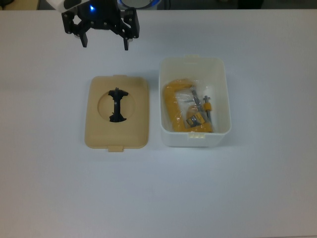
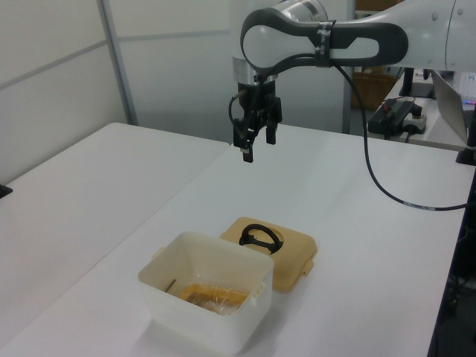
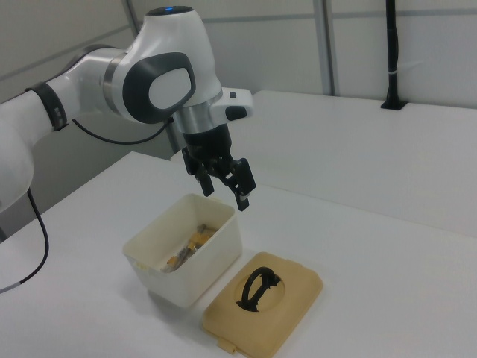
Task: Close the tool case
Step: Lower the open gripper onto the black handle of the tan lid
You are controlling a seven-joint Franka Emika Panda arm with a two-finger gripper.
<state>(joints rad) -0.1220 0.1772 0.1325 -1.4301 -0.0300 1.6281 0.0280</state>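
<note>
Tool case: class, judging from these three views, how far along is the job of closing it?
Nothing looks done. The tan lid lies flat on the table beside the white tub, which stands open with a yellow clamp inside. The gripper hangs open and empty above the table. Left: grasp the lid, seat it on the tub.

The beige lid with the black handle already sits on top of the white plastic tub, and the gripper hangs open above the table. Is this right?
Not quite. The beige lid with the black handle lies flat on the table beside the white plastic tub, which is uncovered, as the top view shows. The gripper does hang open above the table.
</note>
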